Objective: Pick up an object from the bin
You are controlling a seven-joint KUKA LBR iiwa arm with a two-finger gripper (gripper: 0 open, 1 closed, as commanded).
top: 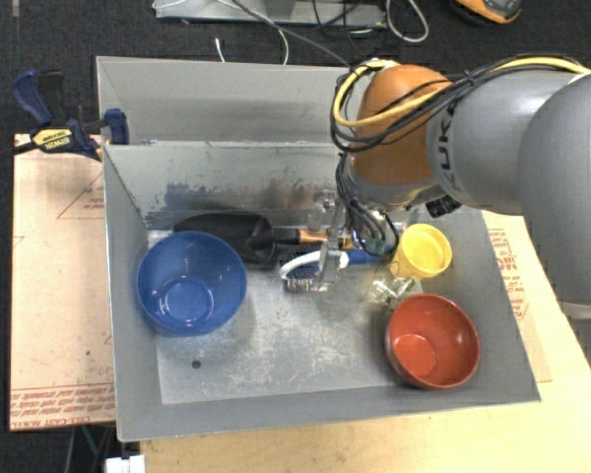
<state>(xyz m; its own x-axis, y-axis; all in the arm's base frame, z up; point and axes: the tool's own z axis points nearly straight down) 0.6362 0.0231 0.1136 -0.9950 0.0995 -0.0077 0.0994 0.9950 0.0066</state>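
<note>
My gripper (327, 254) hangs low over the middle of the bin, under the orange wrist cover. Just below it and to its left lies a small white and metal thing (303, 274) on the bin floor; whether the gripper touches it is hidden. A tool with an orange handle (305, 236) lies behind the gripper, partly covered by it. The black scoop-like end of that tool lies to the left, near the back wall.
A blue bowl (190, 284) stands at the left and a red bowl (433, 341) at the front right. A yellow cup (424, 251) sits right of the gripper, with a small clear piece (392, 289) in front of it. The arm covers the bin's back right.
</note>
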